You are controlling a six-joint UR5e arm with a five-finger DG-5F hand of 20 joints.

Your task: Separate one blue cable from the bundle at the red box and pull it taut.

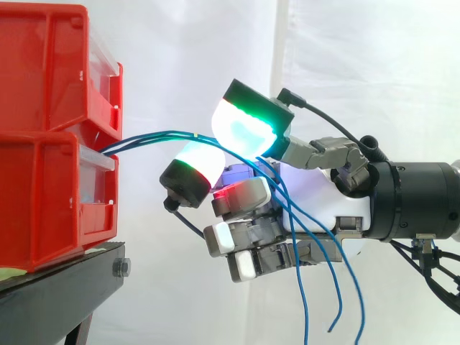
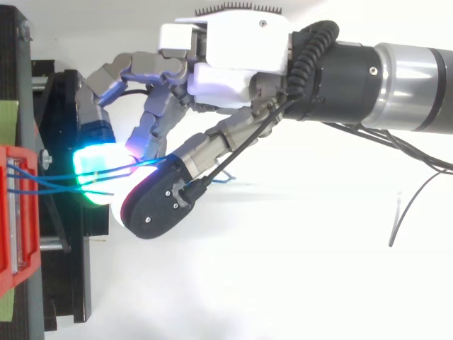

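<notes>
Two red bins are stacked at the left, the upper red bin above the lower red box. A small bundle of thin blue cables leaves the gap between them and runs right in a slight upward arch. My hand reaches in from the right. Two glowing green-white fingertips close from above and below on the bundle where it passes between them. The other fingers are curled under the palm. Past the pinch the cables drape over the palm, and their loose ends hang down.
The bins rest on a black stand with a bolt at its edge. A white curtain fills the background. A thin dark strand lies on the white surface to the right, apart from the hand.
</notes>
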